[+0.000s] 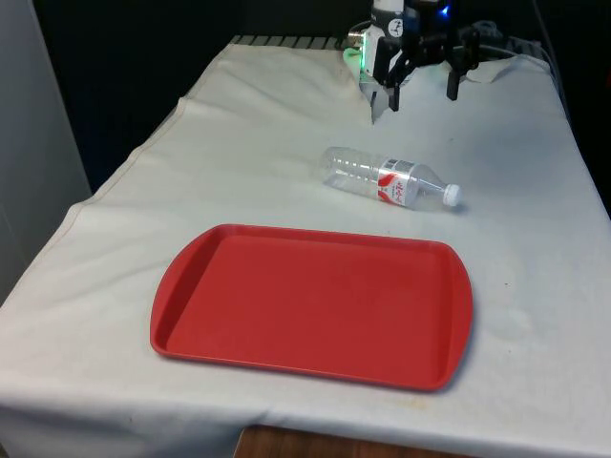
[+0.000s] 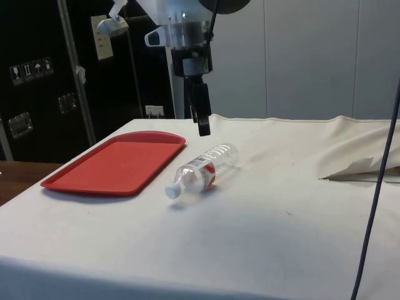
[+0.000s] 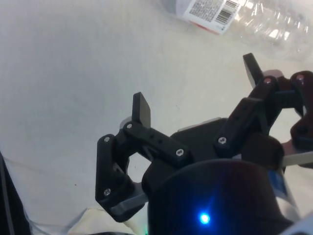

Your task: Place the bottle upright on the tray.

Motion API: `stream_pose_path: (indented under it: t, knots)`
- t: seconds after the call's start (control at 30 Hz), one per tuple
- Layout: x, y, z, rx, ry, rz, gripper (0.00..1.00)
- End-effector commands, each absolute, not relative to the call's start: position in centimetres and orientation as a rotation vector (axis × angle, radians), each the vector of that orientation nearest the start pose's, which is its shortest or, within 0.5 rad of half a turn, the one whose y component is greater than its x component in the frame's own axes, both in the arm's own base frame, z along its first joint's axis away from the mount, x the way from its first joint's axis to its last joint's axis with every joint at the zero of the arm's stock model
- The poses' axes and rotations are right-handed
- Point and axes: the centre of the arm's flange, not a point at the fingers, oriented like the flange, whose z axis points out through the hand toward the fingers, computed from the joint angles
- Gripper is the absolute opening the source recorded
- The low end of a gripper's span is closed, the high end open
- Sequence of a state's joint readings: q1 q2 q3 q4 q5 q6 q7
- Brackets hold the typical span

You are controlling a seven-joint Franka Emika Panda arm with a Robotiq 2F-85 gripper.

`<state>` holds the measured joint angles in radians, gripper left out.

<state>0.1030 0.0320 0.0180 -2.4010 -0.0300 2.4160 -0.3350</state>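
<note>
A red plastic tray (image 1: 310, 305) lies flat near the front edge of the table (image 1: 535, 315), nearest to where the front view looks from. It is a shallow rectangle with rounded corners and a raised rim, and nothing sits in it. The table is covered by a white cloth (image 1: 258, 124) that hangs over the edges and is rumpled near the far corner on the front view's right.

Just beyond the tray's far rim, towards the middle of the tabletop, a clear plastic bottle (image 1: 387, 178) lies on its side on the cloth. It looks empty, has a white cap (image 1: 452, 196) and a red and white label (image 1: 399, 184) around the part nearest the cap. The cap points towards the front view's right and slightly towards the tray. In the side view the bottle (image 2: 203, 171) rests just beside the tray (image 2: 115, 164) without touching it, cap end closest to that camera.

The black gripper (image 1: 420, 93) hangs in the air roughly above the bottle, well apart from it and holding nothing. Its two fingers are spread wide, pointing downwards. In the wrist view the spread fingers (image 3: 142, 108) frame bare cloth, with the bottle (image 3: 259, 22) and its barcode label lying beyond them. In the side view the gripper (image 2: 203, 119) hovers roughly above the bottle.
</note>
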Motion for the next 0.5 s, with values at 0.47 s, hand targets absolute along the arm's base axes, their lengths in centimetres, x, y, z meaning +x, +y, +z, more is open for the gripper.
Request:
stream_pose_path:
  t: [0.47]
  knots:
    - [50.2,7.5,28.6,-3.054,-0.845,0.057,1.00]
